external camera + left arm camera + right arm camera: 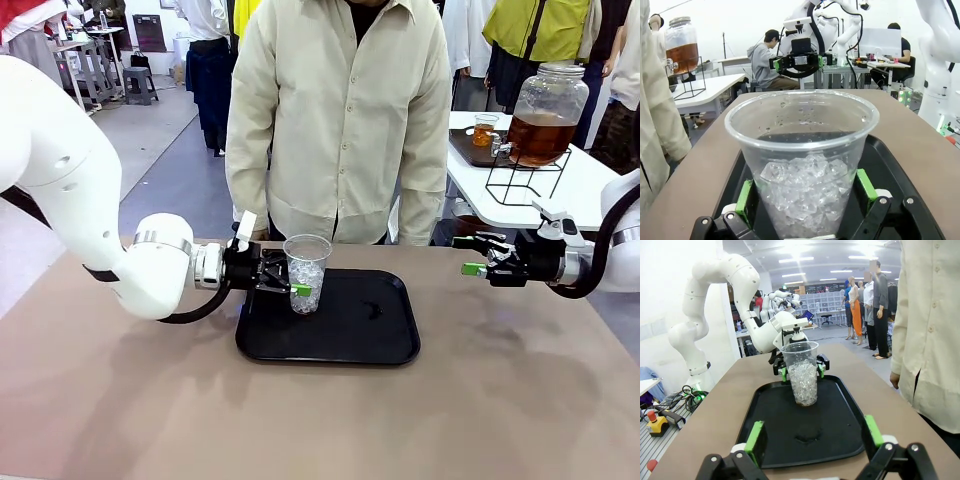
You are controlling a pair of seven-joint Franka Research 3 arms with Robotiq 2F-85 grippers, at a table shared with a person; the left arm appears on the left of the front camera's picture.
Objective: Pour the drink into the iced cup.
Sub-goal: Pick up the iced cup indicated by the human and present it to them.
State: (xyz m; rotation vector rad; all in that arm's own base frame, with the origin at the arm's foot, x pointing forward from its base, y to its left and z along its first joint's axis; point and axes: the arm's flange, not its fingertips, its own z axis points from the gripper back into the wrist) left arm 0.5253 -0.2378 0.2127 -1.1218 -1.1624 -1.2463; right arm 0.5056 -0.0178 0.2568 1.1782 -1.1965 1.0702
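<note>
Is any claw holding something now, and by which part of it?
The left claw has its green pads on either side of the clear plastic cup of ice, at its lower half; firm contact cannot be told. The right claw is open and holds nothing.

Bright, even ceiling light; soft shadows fall on the table (120,400) beside the tray (340,340). Wrist views bow at their edges.

- The iced cup (306,270) was clear, thin plastic, smooth and beaded with droplets inside; the ice (807,192) looked wet and glassy.
- The tray (375,345) was black plastic, faintly glossy.
- The table (150,410) had a matt, smooth brown top.
- The dispenser jar (545,112) was clear glass with a metal lid, on a thin black wire stand (520,180).
- The person's shirt (345,110) was matt cream cloth.
</note>
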